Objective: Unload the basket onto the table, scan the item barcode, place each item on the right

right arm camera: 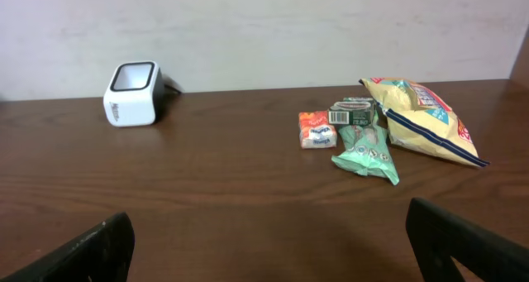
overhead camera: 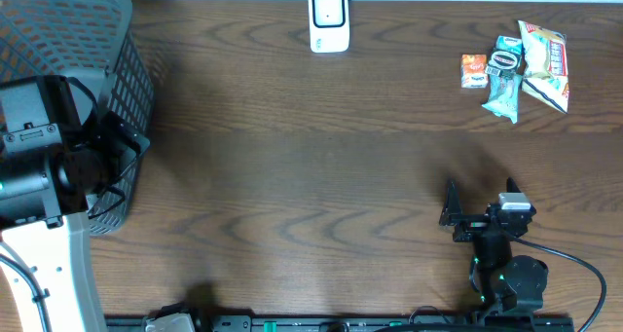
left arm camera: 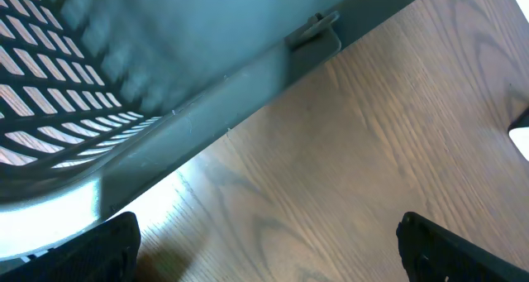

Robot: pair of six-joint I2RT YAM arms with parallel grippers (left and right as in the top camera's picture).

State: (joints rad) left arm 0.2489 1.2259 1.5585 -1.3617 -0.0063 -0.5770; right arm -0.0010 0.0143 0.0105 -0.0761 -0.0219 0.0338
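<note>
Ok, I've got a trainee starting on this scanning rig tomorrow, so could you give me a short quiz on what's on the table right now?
1. True or false: the left gripper and right gripper are both open and empty.
2. Which gripper is next to the grey basket?
3. Where does the white scanner stand? A. at the far edge of the table, apart from the snacks; B. among the snacks; C. inside the basket.
Key: 1 true; 2 the left one; 3 A.
</note>
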